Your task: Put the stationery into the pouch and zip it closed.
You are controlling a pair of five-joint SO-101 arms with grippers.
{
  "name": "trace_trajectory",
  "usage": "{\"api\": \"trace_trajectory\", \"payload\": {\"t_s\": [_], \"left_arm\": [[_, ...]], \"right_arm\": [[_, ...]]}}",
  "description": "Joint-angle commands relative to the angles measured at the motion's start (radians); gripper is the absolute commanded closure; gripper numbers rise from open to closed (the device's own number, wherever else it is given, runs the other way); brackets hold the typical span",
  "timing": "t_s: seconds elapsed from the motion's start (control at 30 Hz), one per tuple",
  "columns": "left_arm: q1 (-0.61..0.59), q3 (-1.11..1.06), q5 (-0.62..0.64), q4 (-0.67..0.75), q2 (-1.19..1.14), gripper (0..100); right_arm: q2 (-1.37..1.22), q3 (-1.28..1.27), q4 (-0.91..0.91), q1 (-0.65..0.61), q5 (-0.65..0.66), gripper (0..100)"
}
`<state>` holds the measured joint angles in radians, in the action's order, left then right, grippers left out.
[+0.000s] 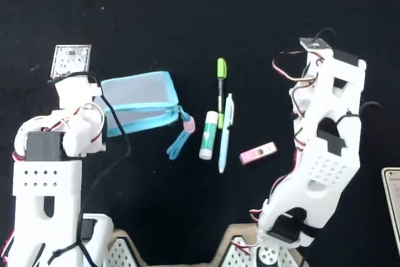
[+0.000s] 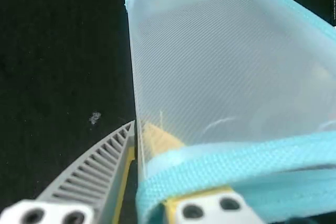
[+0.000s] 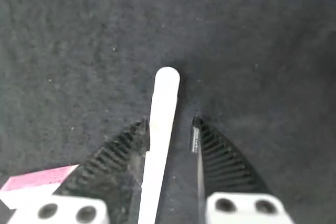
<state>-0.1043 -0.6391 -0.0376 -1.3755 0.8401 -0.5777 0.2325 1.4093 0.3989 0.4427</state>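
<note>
The black desk (image 1: 187, 17) carries the blue mesh pouch (image 1: 140, 95), and the left gripper (image 2: 137, 129) has its jaws pinched on the pouch's end away from the pens. The right gripper (image 3: 169, 124) has its jaws apart, and the pale pen (image 3: 164, 98) lies in the gap, close against one of them. A green pen (image 1: 220, 79) and a glue stick (image 1: 208, 134) lie just beside another, light blue pen. The pink eraser (image 1: 257, 152) sits near its other side.
</note>
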Motion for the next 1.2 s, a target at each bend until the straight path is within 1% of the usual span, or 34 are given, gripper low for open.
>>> {"api": "trace_trajectory", "payload": {"t_s": [0.0,0.1,0.3,0.37,0.43,0.47,0.57,0.67,0.73,0.83,1.0,1.07,1.17], "left_arm": [[0.005,-0.025,0.009,0.0,-0.003,97],[0.005,-0.025,0.009,0.0,-0.003,97],[0.004,-0.025,0.006,0.0,-0.003,97],[0.004,-0.025,0.005,-0.002,-0.003,97],[0.004,-0.025,0.005,-0.003,-0.003,97],[0.004,-0.025,0.005,-0.003,-0.003,97],[0.004,-0.025,0.006,-0.005,-0.003,97],[0.004,-0.025,0.008,-0.005,-0.003,97],[0.004,-0.025,0.008,-0.005,-0.003,97],[0.004,-0.025,0.008,-0.006,-0.003,97],[0.004,-0.048,0.008,0.0,-0.003,97],[0.004,-0.051,0.008,0.002,-0.003,97],[0.004,-0.05,0.008,0.002,-0.003,97]], "right_arm": [[0.007,0.048,0.011,-0.04,0.066,87.4],[0.001,0.042,0.011,-0.064,0.089,87.4],[-0.047,0.035,0.005,-0.092,0.083,87.5],[-0.054,0.038,0.002,-0.086,0.086,90.8],[-0.054,0.053,-0.009,-0.083,0.089,98.6],[-0.054,0.059,-0.009,-0.08,0.087,98.9],[-0.008,0.071,0.014,-0.074,0.089,98.8],[0.114,0.048,0.032,-0.072,0.091,98.8],[0.22,-0.012,0.029,-0.08,0.091,98.8],[0.395,-0.17,-0.031,-0.091,0.091,98.8],[0.68,-0.504,-0.244,-0.091,0.091,98.7],[0.725,-0.621,-0.331,-0.089,0.091,98.7],[0.711,-0.733,-0.445,-0.061,0.115,98.7]]}}
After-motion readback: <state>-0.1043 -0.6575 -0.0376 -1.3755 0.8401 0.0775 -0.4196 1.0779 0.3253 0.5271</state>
